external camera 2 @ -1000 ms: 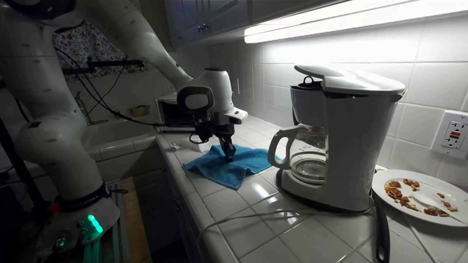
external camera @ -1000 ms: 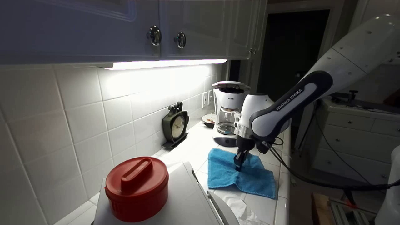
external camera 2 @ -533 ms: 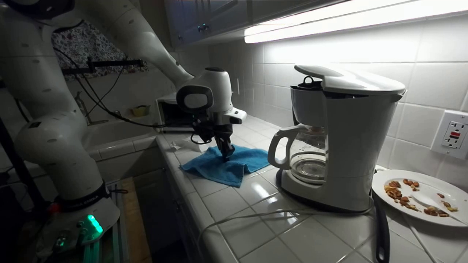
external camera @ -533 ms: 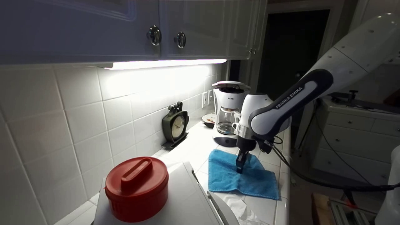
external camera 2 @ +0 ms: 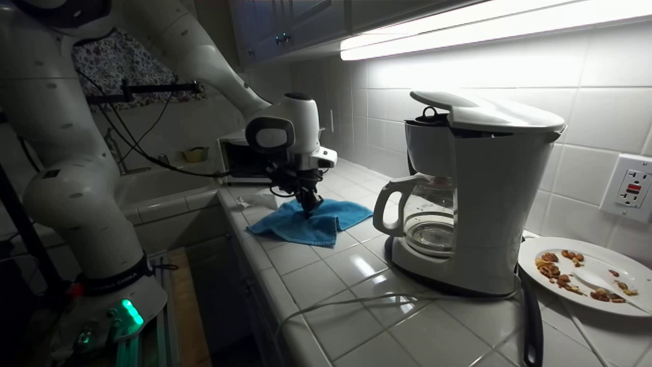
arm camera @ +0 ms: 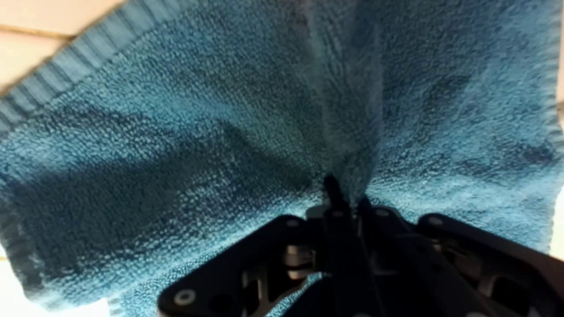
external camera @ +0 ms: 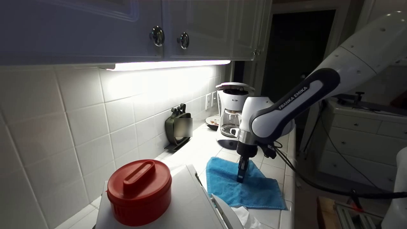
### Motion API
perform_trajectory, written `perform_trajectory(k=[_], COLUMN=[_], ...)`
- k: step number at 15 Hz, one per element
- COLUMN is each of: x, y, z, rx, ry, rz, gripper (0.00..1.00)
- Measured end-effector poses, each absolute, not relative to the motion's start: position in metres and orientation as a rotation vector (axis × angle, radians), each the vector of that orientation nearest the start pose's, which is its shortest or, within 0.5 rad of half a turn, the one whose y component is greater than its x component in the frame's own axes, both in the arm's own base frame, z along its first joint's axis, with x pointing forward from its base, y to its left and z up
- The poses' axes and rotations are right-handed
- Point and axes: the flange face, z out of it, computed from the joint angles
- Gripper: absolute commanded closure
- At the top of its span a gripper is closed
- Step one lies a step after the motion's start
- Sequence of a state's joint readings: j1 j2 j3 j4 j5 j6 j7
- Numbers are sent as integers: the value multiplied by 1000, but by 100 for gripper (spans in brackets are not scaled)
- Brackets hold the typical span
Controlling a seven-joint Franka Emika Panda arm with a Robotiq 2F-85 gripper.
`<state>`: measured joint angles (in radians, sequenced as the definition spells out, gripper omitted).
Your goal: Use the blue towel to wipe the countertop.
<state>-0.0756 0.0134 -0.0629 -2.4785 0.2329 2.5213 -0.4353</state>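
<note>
The blue towel (external camera: 260, 192) lies rumpled on the white tiled countertop (external camera: 270, 218). It also shows in an exterior view (external camera 2: 326, 232), left of the coffee maker, and fills most of the wrist view (arm camera: 176, 101). My gripper (external camera: 240, 179) points down at the middle of the towel; it also shows in the other exterior picture (external camera 2: 307, 213). In the wrist view, the gripper's (arm camera: 348, 196) fingers are close together with a raised fold of towel pinched between the tips. The rest of the towel spreads on the countertop around the fingers. The tile under the towel is hidden.
A white coffee maker (external camera 2: 499, 204) with a glass pot stands beside the towel; its cord (external camera 2: 356, 300) crosses the counter. A plate (external camera 2: 535, 247) holds nuts. White crumpled paper (external camera: 248, 219) lies at the towel's edge, near a white appliance (external camera: 187, 203) bearing a red-lidded container (external camera: 140, 194).
My gripper and the towel have moved along the countertop, away from the coffee maker and toward the white appliance. The towel's edge has come up to the white paper and hides part of it.
</note>
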Motion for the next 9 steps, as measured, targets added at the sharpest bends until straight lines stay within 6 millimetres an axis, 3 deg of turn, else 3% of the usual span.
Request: perform_trajectory(k=[5,9], x=[493,520], y=[-49,-54], z=[294,301], rx=[-3007,-3015], ry=[-253,-254], rz=[-138,-202], gripper=[96,96])
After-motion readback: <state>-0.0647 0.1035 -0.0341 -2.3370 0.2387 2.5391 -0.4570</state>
